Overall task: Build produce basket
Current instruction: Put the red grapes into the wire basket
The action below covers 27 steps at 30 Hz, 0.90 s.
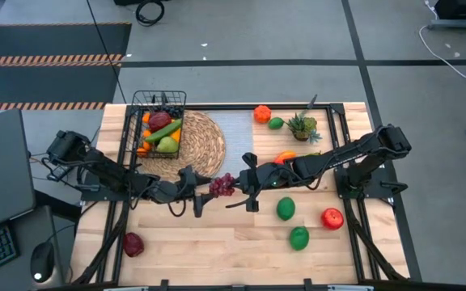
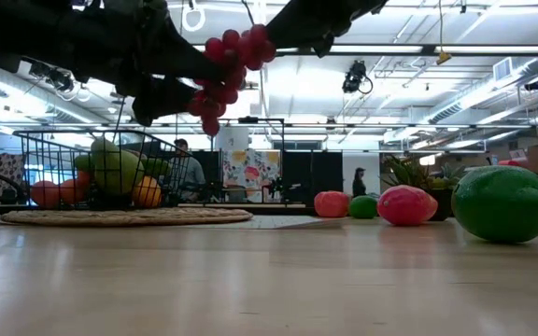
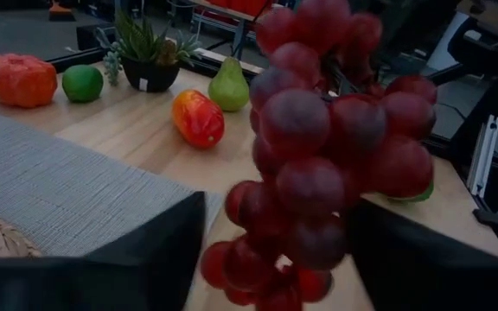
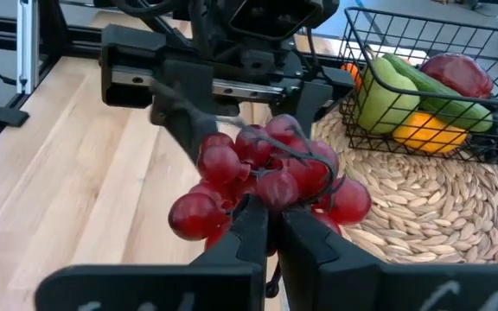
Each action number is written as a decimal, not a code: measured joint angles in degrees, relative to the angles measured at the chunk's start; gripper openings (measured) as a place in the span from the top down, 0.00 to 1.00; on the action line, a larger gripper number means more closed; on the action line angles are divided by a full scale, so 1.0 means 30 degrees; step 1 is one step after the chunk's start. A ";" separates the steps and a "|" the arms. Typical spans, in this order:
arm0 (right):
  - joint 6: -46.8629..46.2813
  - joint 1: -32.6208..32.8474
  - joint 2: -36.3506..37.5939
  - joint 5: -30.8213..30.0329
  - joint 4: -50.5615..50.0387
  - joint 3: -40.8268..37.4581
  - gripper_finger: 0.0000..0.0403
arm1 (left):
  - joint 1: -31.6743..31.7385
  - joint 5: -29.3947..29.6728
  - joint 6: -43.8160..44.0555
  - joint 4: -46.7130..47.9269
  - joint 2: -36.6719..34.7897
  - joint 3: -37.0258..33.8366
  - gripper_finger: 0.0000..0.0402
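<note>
The right gripper point(image 4: 271, 226), jaws clamped on the grapes point(image 1: 222, 185), hangs them between the left gripper point(image 1: 199, 184)'s half-open jaws; the basket point(image 1: 158, 125) lies behind the left arm.

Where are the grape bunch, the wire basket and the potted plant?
grape bunch point(image 1: 222, 185): high view, middle of the cluster.
wire basket point(image 1: 159, 98): high view, far rim.
potted plant point(image 1: 302, 125): high view, spiky leaves.

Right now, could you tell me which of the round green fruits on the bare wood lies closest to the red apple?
The green fruit nearest the table's front edge, just left of the red apple. The other green fruit lies farther left, near the right gripper.
</note>
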<state>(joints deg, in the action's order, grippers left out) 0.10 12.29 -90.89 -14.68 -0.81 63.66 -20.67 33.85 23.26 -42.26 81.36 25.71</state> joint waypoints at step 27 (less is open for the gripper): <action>0.0512 -0.0034 0.2986 -0.5185 -0.1569 -0.0004 0.65 | -0.0189 -0.0010 -0.0523 0.0087 0.0000 0.0000 0.91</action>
<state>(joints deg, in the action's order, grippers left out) 1.64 12.19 -81.94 -30.23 -5.52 63.65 -21.23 33.82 21.69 -42.00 81.36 25.71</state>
